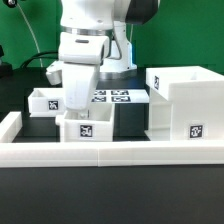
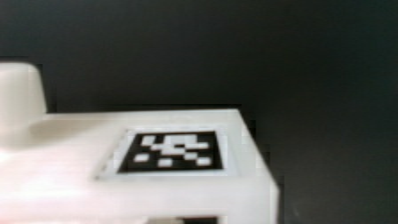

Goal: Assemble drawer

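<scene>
The large white boxy housing [image 1: 185,103] stands at the exterior view's right, with a tag on its front. One open-top tray [image 1: 43,100] sits at the left. A second tray [image 1: 88,124] sits in the middle, just behind the border wall. My gripper [image 1: 75,102] hangs low between the two trays, at the back left rim of the middle tray. Its fingers are hidden behind the hand and the trays. The lower left of the wrist view is filled by a blurred white tray part [image 2: 107,170] with a tag [image 2: 173,152], very close. My fingertips do not show there.
The long low white border wall [image 1: 110,152] runs along the front and up the left side. The marker board [image 1: 115,97] lies flat behind the middle tray. A green backdrop and cables are at the back left.
</scene>
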`<state>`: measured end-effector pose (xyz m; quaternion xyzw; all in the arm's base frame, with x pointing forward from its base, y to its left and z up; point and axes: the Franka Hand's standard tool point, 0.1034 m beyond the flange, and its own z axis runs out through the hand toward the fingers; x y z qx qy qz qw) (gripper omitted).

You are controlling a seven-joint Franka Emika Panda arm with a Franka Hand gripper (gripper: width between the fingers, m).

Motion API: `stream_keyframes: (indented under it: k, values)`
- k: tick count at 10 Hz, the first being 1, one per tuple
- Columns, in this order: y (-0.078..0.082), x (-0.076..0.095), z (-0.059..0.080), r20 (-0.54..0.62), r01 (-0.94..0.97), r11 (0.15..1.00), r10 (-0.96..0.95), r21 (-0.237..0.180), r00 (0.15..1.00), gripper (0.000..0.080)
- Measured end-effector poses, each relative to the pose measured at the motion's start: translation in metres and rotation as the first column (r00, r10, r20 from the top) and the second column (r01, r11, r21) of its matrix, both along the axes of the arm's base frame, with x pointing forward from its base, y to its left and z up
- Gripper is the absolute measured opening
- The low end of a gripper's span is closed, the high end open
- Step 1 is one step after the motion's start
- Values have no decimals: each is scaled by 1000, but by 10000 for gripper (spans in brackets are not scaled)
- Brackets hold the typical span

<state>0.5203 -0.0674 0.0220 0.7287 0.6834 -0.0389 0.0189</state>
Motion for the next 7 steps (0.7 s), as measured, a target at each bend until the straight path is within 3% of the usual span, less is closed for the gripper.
stream_keyframes:
  k: [5,7]
  values:
    - [2,0,-2,-11,-38,999,38,1,999,42]
    - [22,5,-1,-43,-93,996,93,12,995,42]
